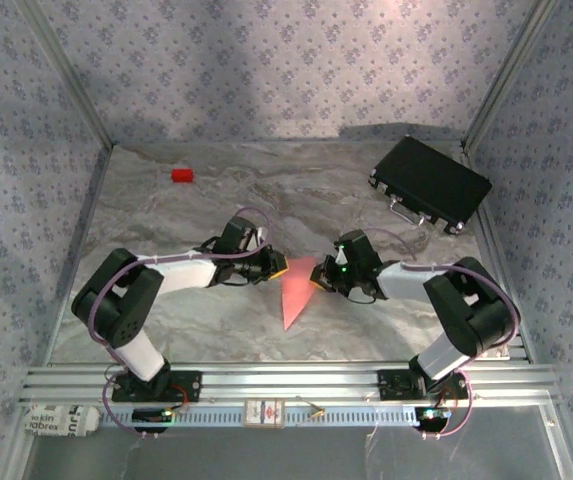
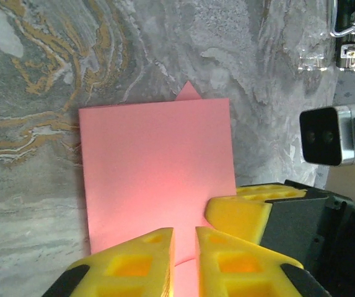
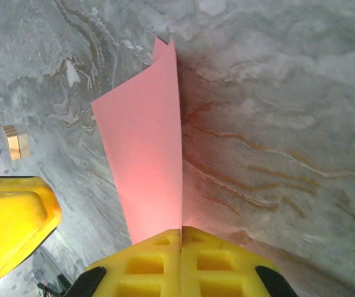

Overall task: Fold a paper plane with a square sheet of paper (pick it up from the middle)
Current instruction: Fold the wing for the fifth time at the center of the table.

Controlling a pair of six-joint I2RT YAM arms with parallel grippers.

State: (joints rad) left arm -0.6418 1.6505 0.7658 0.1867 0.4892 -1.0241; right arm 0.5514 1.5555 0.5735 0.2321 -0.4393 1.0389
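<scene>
blue-patterned wallpaper walls (image 1: 266,60) round a grey marble-look tabletop (image 1: 166,300) | mid-fold, I reckon: thin salmon-pink creased paper sheet (image 1: 296,290) sits between both sets of fingers | right gripper (image 3: 181,232) clamped tight on its edge | left gripper (image 2: 184,232) fingers a crack apart around it | next up probably needs a firm crease press

Matt, smooth square sheet of paper (image 2: 158,167) on a smooth marble-patterned table (image 1: 166,320).
</scene>
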